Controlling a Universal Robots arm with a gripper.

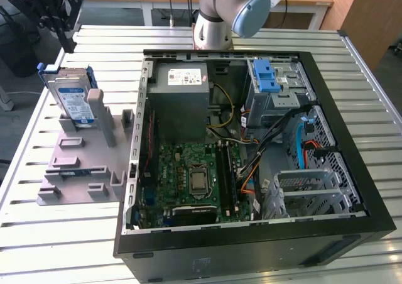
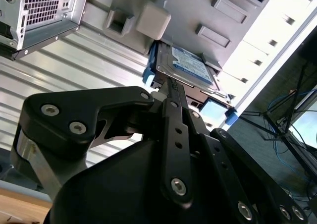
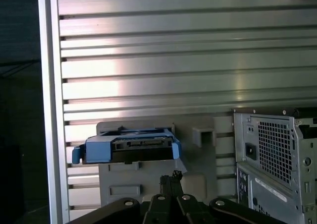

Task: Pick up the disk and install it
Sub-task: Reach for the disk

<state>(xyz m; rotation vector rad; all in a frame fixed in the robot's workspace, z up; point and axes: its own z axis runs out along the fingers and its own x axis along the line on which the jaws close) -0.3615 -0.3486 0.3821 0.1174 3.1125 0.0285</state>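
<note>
The black gripper (image 1: pixel 67 43) hangs with its 2 fingers pressed together on nothing, close to but clear of the disk (image 1: pixel 72 98), a flat silver hard drive with blue plastic rails. The disk stands propped in a grey plastic fixture plate (image 1: pixel 81 164) on the slatted aluminium table (image 1: pixel 38 234), beside the open black computer case (image 1: pixel 251 249).

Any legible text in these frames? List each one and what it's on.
No text here is legible.
Label on the disk: white and blue, print too small to read in the exterior view or the second wrist view.
White sticker on the power supply: print blurred, unreadable.
</note>
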